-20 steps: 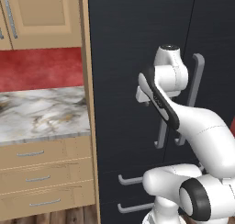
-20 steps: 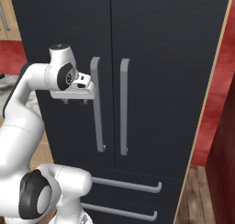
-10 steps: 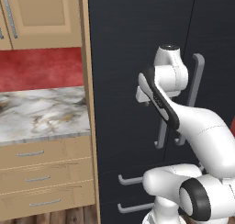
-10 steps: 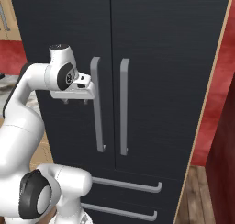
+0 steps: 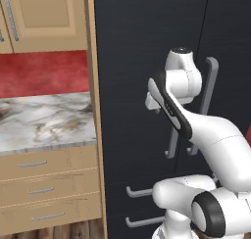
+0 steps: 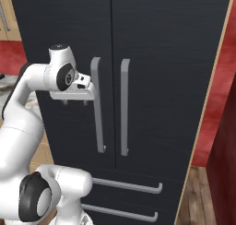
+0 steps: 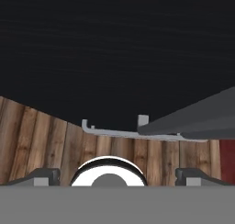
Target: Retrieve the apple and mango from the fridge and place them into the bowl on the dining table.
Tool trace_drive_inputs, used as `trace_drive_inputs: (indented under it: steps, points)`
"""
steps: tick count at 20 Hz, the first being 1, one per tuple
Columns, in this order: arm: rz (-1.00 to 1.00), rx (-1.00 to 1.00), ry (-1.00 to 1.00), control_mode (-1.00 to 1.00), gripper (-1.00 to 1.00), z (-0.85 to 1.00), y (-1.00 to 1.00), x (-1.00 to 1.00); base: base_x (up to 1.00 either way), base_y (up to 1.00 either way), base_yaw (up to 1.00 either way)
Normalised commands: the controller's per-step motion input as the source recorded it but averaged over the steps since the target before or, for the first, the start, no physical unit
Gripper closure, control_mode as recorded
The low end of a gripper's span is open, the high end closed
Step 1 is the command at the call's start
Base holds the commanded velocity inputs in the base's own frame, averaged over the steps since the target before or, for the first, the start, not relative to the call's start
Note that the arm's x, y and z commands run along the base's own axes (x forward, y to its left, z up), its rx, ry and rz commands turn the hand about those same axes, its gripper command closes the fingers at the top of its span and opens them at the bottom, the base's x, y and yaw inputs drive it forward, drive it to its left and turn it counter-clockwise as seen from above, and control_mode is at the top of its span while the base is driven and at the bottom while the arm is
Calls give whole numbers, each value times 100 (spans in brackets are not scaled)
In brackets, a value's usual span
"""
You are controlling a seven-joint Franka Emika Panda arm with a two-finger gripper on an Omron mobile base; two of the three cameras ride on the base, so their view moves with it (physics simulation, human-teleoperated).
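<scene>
Fingers [image 7: 192, 174] spread wide, unmoved beside fridge [image 6: 152, 44] left handle [image 6: 97, 104].

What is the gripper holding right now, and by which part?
Nothing. The gripper is open beside the left handle of the closed fridge, not clamped on it.

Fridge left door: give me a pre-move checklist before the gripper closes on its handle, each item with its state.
1. Fridge doors both shut: ok.
2. Gripper open: ok; fingertips stand wide apart in the hand view.
3. Gripper level with the left door handle, near its upper part: ok.
4. Handle between the fingers: cannot tell; the hand hides the contact.
5. Right door handle free of the hand: ok.
6. Lower drawers shut: ok.
</scene>
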Motion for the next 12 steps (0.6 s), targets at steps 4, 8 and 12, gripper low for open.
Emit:
trace_drive_inputs:
  steps: [4, 8, 12]
  points:
    - [0, 0, -7, -100, -100, -2, -12, -42, 0, 0, 0]
    - [0, 0, -15, -100, -100, -5, -23, -38, 0, 0, 0]
    - [0, 0, -21, -100, -100, -11, -13, -34, 0, 0, 0]
